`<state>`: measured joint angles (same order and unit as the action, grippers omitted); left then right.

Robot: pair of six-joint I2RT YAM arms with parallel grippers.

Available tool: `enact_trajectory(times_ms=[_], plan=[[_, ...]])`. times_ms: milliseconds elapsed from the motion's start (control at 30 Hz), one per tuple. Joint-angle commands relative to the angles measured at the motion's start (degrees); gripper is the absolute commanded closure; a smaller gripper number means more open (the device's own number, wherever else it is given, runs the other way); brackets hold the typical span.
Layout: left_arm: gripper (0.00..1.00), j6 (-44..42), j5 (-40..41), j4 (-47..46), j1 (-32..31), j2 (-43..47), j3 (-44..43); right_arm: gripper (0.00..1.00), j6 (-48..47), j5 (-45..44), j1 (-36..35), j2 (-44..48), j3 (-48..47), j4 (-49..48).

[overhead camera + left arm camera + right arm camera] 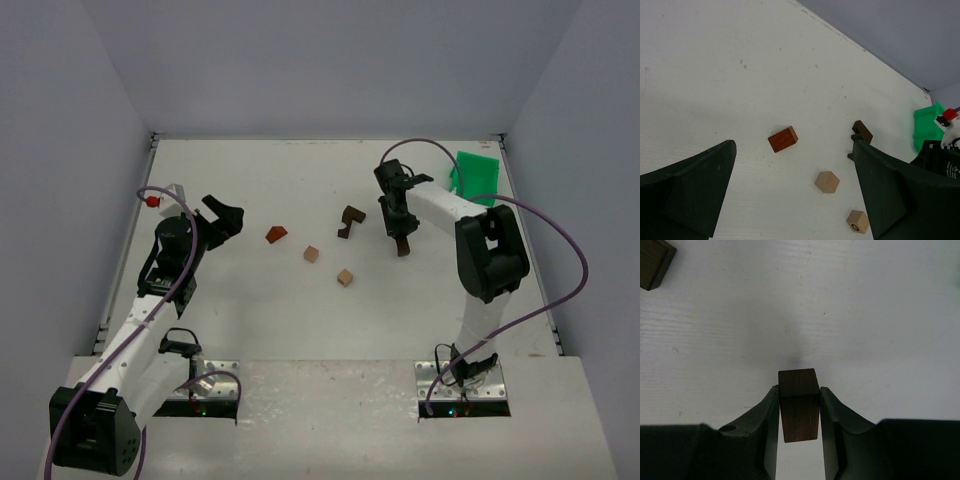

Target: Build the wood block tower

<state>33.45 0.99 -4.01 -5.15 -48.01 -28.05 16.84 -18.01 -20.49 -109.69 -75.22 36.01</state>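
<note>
While the right gripper (799, 390) pinches a dark block (799, 412) near the dark piece (350, 220), with a red block (276, 234) and tan blocks (312, 254) loose mid-table, it should hold it level and set it down squarely; the left gripper (225, 215) hangs open

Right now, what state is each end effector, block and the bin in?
Left end effector: open, empty.
Right end effector: shut on dark brown block.
Reddish-brown block: loose on table, unstacked.
Plain tan block: loose, unstacked.
Lettered tan block: loose, unstacked.
Second dark brown piece: on table, unheld.
Green bin: far right corner, contents unseen.
</note>
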Motion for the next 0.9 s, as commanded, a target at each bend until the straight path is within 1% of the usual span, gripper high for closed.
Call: enact_trajectory(times_ms=[0,200,267,300,367,400,533,633,733,867], plan=[[0.0,-0.32,0.32,-2.5,0.4,0.2,-0.07,0.91,6.71,-2.65,1.33,-0.96,-2.56,-1.21],[0.0,-0.32,0.41,-2.67,0.4,0.11,-0.07,0.92,5.68,-2.11,1.59,-1.83,-3.51,-1.21],[0.0,-0.32,0.41,-2.76,0.31,0.02,-0.07,0.95,3.12,-1.77,1.59,-2.21,-4.32,-2.0],[0.0,-0.32,0.35,-2.76,0.38,0.02,-0.07,0.95,0.73,-0.87,1.59,-2.35,-4.45,-2.69],[0.0,-0.32,0.32,-2.85,0.45,-0.03,-0.07,0.98,-6.85,2.15,1.59,-2.63,-3.94,-5.97],[0.0,-0.32,0.32,-2.87,0.4,0.02,-0.05,0.98,-7.9,2.21,1.59,-2.88,-3.96,-6.75],[0.0,-0.23,0.32,-3.06,0.4,-0.1,-0.02,0.97,-7.17,-0.37,1.63,-5.25,-7.31,-3.58],[0.0,-0.15,0.31,-3.11,0.4,-0.42,-0.08,0.96,-5.63,-0.58,1.86,-7.65,-10.68,-1.27],[0.0,-0.23,0.24,-3.11,0.4,-0.37,-0.11,0.97,-9.67,2.12,1.81,-8.59,-11.81,-3.56],[0.0,-0.23,0.24,-3.28,0.4,-0.33,0.1,0.98,-19.28,8.99,1.68,-6.98,-7.65,-9.02]])
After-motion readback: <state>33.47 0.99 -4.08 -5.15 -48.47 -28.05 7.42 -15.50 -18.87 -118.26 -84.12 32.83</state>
